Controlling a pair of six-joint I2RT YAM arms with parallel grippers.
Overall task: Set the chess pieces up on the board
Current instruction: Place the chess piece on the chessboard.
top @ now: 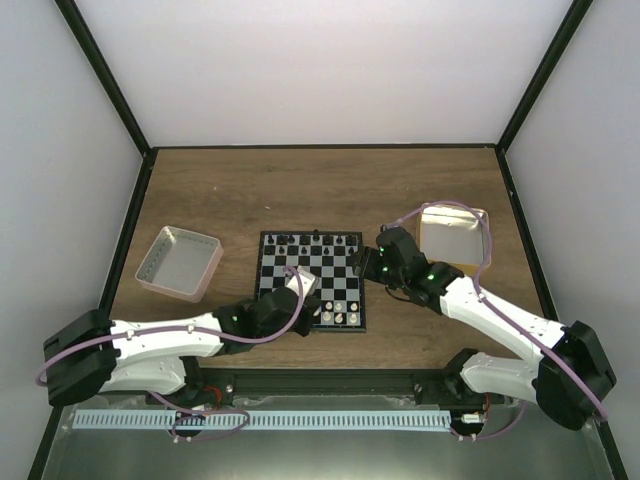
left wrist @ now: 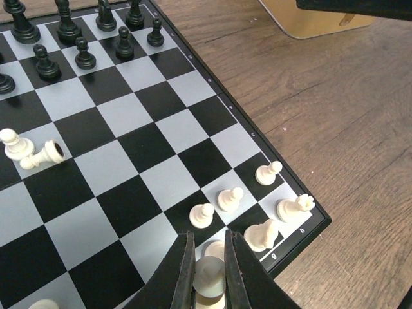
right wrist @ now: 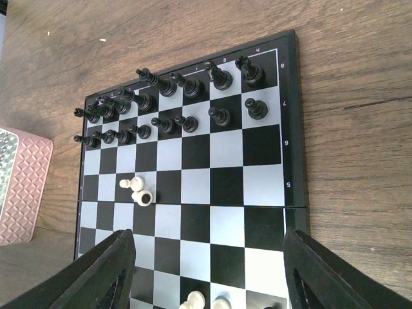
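Small black-and-white chequered chessboard (top: 300, 262) lies mid-way across the brown wooden table (top: 300, 190). My left fingers (left wrist: 210, 248) pinch 1 cream-white chess piece (left wrist: 209, 278) at the middle of the board's near edge, just beside a cluster of standing cream pieces (left wrist: 230, 198). My right fingers (right wrist: 209, 257) hang spread wide above the board. Black pieces (right wrist: 219, 116) stand along the 2 far rows. 1 cream pawn (right wrist: 145, 197) lies toppled mid-board.

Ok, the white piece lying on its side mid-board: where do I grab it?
Come straight down on the toppled piece and pinch across its body near the base. It lies flat, and an upright white piece crowds its head end.
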